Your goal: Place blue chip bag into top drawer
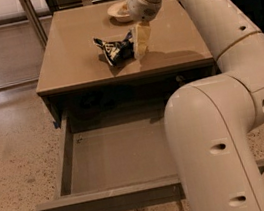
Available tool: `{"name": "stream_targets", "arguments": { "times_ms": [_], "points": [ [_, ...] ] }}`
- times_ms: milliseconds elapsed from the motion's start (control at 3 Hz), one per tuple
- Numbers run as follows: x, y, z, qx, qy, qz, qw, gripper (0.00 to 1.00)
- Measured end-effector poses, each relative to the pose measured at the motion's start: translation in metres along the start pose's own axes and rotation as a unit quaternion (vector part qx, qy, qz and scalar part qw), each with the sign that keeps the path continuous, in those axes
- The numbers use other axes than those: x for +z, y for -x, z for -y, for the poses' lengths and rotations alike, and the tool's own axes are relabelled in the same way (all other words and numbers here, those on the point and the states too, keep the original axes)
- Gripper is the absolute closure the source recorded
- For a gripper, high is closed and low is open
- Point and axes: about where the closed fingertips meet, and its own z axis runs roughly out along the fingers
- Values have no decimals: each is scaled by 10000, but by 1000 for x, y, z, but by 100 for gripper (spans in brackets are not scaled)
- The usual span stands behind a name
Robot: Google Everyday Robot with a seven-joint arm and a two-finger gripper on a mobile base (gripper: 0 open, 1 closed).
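Note:
The blue chip bag (116,50) lies crumpled on the tan cabinet top (73,62), near its middle. My gripper (140,42) points down at the bag's right end, its cream fingers (141,39) touching or just beside the bag. The top drawer (120,155) stands pulled wide open below the cabinet top, with nothing inside it. My white arm covers the drawer's right part.
A round cream bowl (118,11) sits at the back of the cabinet top, behind my gripper. Speckled floor surrounds the cabinet. A metal post (31,16) stands at the back left. My arm's large white links (216,153) fill the right foreground.

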Motion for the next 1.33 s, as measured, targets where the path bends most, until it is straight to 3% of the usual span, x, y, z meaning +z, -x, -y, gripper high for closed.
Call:
{"name": "stream_targets", "arguments": {
  "times_ms": [333, 667, 1333],
  "points": [
    [31, 8, 3, -96, 200, 140, 9997, 0],
    [65, 18, -10, -143, 666, 319, 9972, 0],
    [69, 18, -12, -141, 715, 345, 9967, 42]
  ]
}}
